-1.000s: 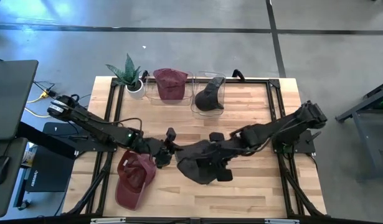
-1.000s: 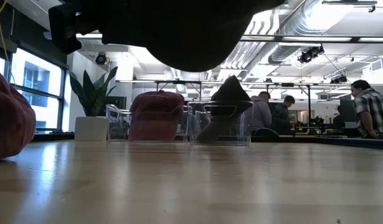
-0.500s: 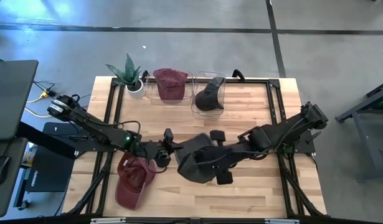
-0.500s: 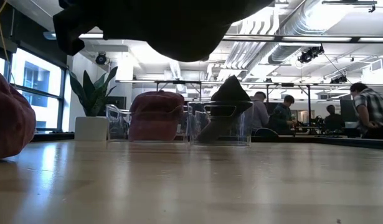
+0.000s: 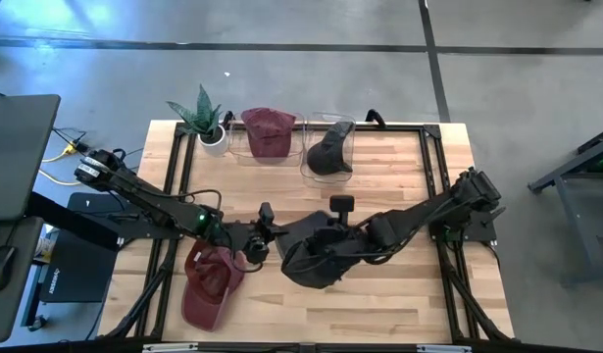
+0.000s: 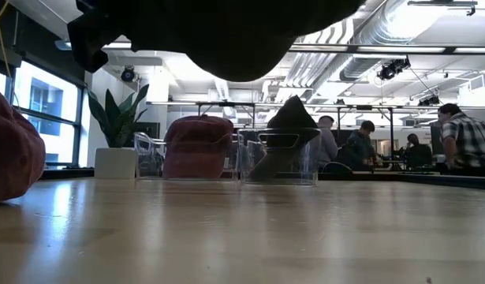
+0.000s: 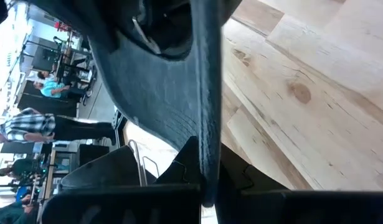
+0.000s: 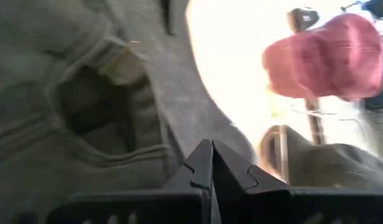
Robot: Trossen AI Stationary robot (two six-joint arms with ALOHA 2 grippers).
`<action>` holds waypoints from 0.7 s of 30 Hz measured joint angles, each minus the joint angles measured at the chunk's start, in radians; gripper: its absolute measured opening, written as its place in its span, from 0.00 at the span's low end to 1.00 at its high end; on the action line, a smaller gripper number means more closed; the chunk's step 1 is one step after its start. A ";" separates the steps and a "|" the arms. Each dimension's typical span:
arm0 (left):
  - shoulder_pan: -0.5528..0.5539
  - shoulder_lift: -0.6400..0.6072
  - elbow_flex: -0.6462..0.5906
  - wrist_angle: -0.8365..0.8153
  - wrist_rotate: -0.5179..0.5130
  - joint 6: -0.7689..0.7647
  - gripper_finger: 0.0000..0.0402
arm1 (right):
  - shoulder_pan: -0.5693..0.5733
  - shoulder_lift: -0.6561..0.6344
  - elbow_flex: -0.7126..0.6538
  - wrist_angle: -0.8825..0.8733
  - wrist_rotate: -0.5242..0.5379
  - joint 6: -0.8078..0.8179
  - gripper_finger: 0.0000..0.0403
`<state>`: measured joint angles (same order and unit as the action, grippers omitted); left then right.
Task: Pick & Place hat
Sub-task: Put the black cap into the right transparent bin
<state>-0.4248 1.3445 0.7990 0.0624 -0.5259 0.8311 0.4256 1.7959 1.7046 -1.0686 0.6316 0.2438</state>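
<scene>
Black cloth fills the middle of the high view: a black hat [image 5: 316,257] hangs between our two grippers, lifted clear of the wooden table [image 5: 399,304]. In the low view it is a dark mass along the top edge, with bare tabletop under it.

Our left gripper [image 5: 265,235] is clamped tight on the hat's left edge; the left wrist view shows the brim pinched between its fingers. Our right gripper [image 5: 352,245], at centre right of the high view, is also closed tight, with its fingertips pressed into the hat's fabric in the right wrist view.

We judge this to be the holding step: the hat is picked up but not yet placed. The next move likely calls for both arms to travel together toward the upper middle of the frame, keeping the cloth from sagging or slipping.

Counts:
- Black hats: two, one held and one in the right bin [image 5: 329,149].
- Red hats: two, one in the left bin [image 5: 267,132] and one loose [image 5: 210,284] at lower left.
- Clear bins: two.
- Plant [image 5: 203,118]: one, upper left.
</scene>
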 joint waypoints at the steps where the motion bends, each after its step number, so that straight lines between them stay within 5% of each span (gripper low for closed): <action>1: 0.000 0.000 0.000 0.001 0.000 -0.001 0.00 | -0.002 0.000 0.000 -0.003 0.012 -0.002 0.00; 10: -0.002 0.000 0.000 0.005 -0.012 0.000 0.00 | 0.036 -0.018 0.104 0.054 -0.046 -0.069 0.00; 16: -0.002 0.000 0.000 0.004 -0.096 0.002 0.00 | 0.039 -0.011 0.106 0.149 -0.284 -0.012 0.01; 21: -0.001 0.019 0.001 0.008 -0.229 0.003 0.00 | 0.031 -0.007 0.026 0.142 -0.195 0.061 0.01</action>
<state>-0.4256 1.3634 0.8001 0.0703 -0.7551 0.8341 0.4567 1.7885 1.7306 -0.9263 0.4365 0.3047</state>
